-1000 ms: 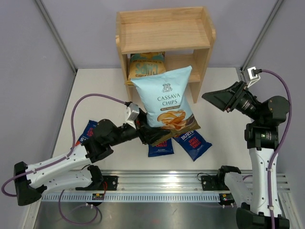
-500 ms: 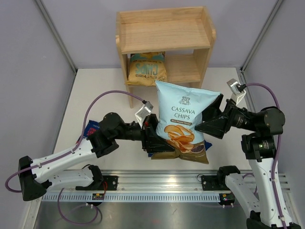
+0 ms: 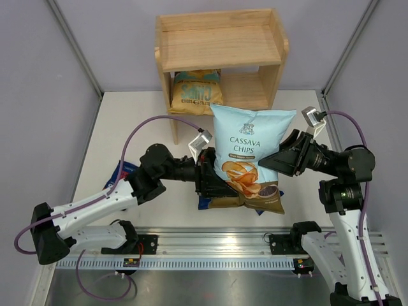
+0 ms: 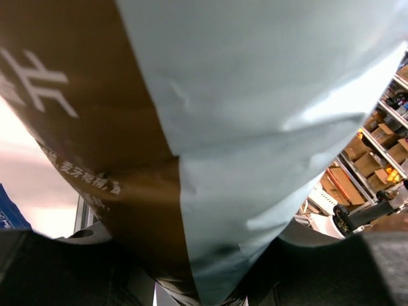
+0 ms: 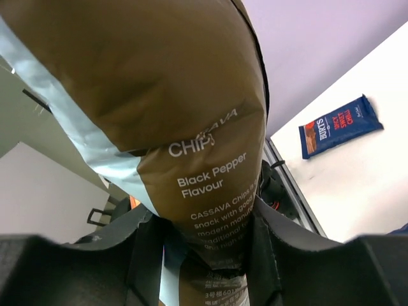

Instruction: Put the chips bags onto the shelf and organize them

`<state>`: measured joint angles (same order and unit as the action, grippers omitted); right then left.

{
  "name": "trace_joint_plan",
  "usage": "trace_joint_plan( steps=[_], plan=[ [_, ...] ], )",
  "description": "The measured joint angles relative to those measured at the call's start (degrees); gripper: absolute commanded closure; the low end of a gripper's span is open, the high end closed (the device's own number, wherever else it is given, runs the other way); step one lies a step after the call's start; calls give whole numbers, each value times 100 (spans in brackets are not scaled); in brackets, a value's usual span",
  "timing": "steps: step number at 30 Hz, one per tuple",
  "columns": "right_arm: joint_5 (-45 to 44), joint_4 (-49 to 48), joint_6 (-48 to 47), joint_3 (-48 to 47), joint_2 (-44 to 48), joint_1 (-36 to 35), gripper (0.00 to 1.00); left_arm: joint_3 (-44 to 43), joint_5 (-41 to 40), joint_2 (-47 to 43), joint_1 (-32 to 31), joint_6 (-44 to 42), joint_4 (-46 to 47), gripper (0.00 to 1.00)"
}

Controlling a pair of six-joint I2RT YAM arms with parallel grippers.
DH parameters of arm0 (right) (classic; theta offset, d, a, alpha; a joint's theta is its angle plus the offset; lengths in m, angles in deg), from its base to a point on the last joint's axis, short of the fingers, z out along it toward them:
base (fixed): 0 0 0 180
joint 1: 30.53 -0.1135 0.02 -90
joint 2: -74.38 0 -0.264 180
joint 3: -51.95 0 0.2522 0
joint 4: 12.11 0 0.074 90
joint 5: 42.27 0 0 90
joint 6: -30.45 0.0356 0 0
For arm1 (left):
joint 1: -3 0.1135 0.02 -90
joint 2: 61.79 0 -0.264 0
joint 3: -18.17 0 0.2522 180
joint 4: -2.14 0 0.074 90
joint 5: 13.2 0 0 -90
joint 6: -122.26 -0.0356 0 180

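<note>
The pale-blue Cassava Chips bag point(image 3: 248, 150) is held upright above the table's middle, between both arms. My left gripper point(image 3: 213, 178) is shut on its lower left edge, and the bag point(image 4: 255, 95) fills the left wrist view. My right gripper point(image 3: 275, 162) is shut on its right edge, with the brown back panel point(image 5: 191, 95) pinched between the fingers point(image 5: 143, 255). The wooden shelf point(image 3: 220, 44) stands at the back, a tan-and-teal bag point(image 3: 196, 92) on its lower tier. One dark-blue Burts bag point(image 3: 120, 172) lies under the left arm. Another point(image 3: 203, 203) peeks out below the held bag.
A metal rail point(image 3: 217, 245) with both arm bases runs along the near edge. Grey walls close in the white table point(image 3: 299, 118) on the left, right and back. The shelf's top tier holds nothing. Purple cables point(image 3: 159, 121) loop off each arm.
My right gripper swung in from the right and closed on the Cassava bag's right edge. The left arm carried the bag a little right and toward the near side.
</note>
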<state>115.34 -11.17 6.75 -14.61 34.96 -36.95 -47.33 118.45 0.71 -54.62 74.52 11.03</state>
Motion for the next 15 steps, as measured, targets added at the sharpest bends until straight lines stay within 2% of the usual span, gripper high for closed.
trace_joint_plan(
  steps=[1, 4, 5, 6, 10, 15],
  plan=[
    [-50, -68, 50, 61, 22, -4, 66, 0, 24, 0, 46, 33, -28, 41],
    [-297, -186, 109, 208, 146, -9, 76, 0, 33, -31, 162, 103, -160, 24],
    [-398, -195, 116, 234, 195, -11, 78, 0, -11, -68, 195, 116, -240, 6],
    [-514, -210, 131, 262, 254, -11, 78, 2, -57, -105, 212, 101, -291, 1],
    [-992, -376, 225, 468, 551, -22, 78, 214, -603, -466, 234, 256, -52, 1],
    [-1843, -826, 385, 807, 997, -31, 78, 1340, -1674, -1073, 50, 651, 1438, 1]
  ],
)
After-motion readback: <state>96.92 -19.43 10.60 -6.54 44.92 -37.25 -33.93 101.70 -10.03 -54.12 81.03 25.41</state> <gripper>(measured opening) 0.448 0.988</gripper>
